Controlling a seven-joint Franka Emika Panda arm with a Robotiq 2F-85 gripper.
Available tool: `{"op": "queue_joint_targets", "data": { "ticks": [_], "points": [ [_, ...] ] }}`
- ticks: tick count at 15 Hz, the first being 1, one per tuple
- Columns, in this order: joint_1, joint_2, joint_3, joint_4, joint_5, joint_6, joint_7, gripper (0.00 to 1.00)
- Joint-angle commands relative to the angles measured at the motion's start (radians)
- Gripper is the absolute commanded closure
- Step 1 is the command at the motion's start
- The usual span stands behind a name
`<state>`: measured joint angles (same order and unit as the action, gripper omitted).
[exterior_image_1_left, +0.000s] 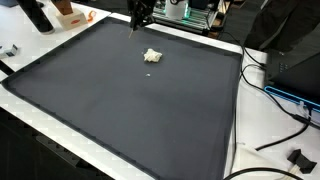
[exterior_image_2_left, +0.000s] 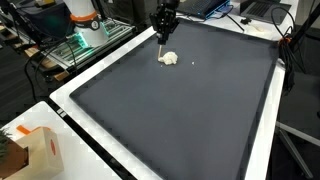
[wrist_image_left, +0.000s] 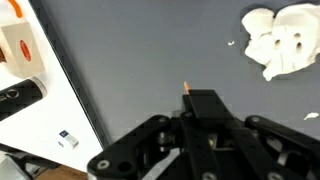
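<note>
Holding the claw (wrist_image_left: 200, 108) low over the mat (wrist_image_left: 130, 50), close to the mat's far edge in both exterior views.

Claw: in the wrist view the fingers sit drawn together on a thin stick (wrist_image_left: 185, 90) with an orange tip that pokes out ahead of them. I read this as clamped on the stick, though it is dark on dark and the contact itself is hard to make out. In an exterior view the stick hangs from the claw toward the mat. I cannot tell whether the tip touches the surface.

Wad (exterior_image_1_left: 152, 56): white, crumpled, lying on the mat near the claw but apart from it. Nothing touches it. In the wrist view it sits off to one side of the stick tip, with a few white crumbs (wrist_image_left: 232, 43) just beside it.

Around: white desk (wrist_image_left: 55, 110) shows beyond the mat edge. It carries an orange-and-white box (wrist_image_left: 18, 45), a black cylinder (wrist_image_left: 20, 97) and a small clip (wrist_image_left: 67, 138), all well apart from the claw.

Progress, my judgement:
- Done: the stick looks secured in the claw, and the claw is over the mat.
- Not yet done: stick tip and wad are not brought together, and open mat lies between them.
- I see no mark on the mat.
</note>
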<state>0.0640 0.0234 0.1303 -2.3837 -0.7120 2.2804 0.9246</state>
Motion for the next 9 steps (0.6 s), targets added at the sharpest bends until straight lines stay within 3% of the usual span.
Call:
{"op": "queue_joint_targets", "data": {
  "ticks": [1, 9],
  "points": [
    [0.034, 0.075, -0.011, 0.043, -0.126, -0.078, 0.15, 0.97],
    [0.086, 0.182, -0.013, 0.116, -0.178, -0.269, 0.268, 0.97]
  ]
}}
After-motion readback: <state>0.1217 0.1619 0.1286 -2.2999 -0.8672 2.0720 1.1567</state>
